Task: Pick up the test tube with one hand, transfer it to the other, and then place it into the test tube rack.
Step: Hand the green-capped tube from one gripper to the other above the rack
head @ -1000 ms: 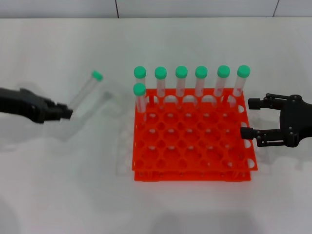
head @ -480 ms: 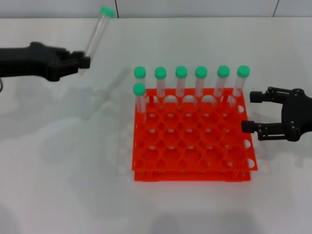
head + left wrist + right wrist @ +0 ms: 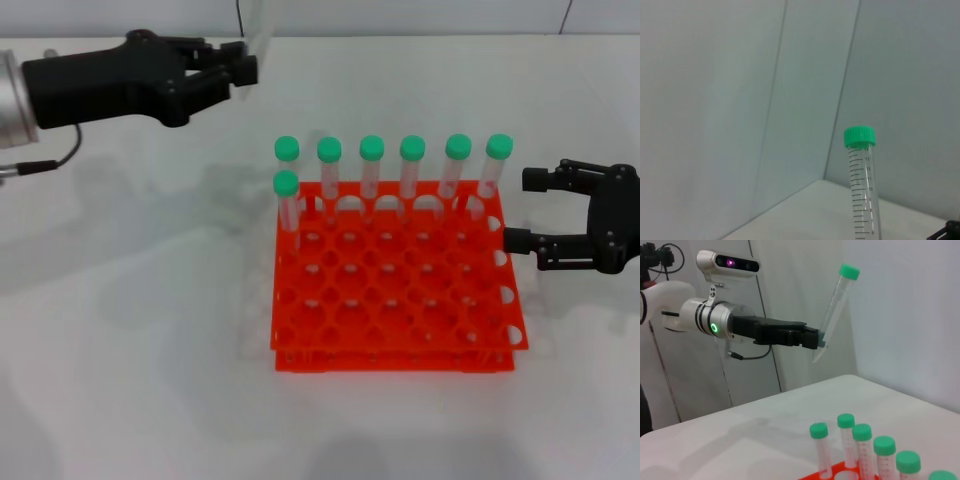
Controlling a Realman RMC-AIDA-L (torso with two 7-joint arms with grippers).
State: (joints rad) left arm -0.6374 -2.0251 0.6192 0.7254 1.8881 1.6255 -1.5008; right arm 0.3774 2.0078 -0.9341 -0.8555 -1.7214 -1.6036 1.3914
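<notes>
The test tube point(image 3: 834, 307), clear with a green cap point(image 3: 859, 136), is held near its lower end by my left gripper point(image 3: 240, 66), which is shut on it high above the table's far left. It tilts slightly, cap uppermost. In the head view only its lower part point(image 3: 259, 24) shows; the cap is cut off at the top edge. The right wrist view shows the left gripper point(image 3: 813, 339) and the green light ring point(image 3: 714, 328) on its wrist. The orange-red test tube rack point(image 3: 395, 357) stands mid-table. My right gripper point(image 3: 522, 210) hovers open beside the rack's right edge.
Several green-capped tubes point(image 3: 372, 165) stand upright in the rack's back row, plus one point(image 3: 287, 200) in the second row at the left. Their caps point(image 3: 861, 432) show in the right wrist view. A grey wall point(image 3: 740, 100) lies behind the table.
My left arm has lifted the tube up and to the right, from low over the table to well above it; its cap has left the head view. The right gripper drifted slightly right.
</notes>
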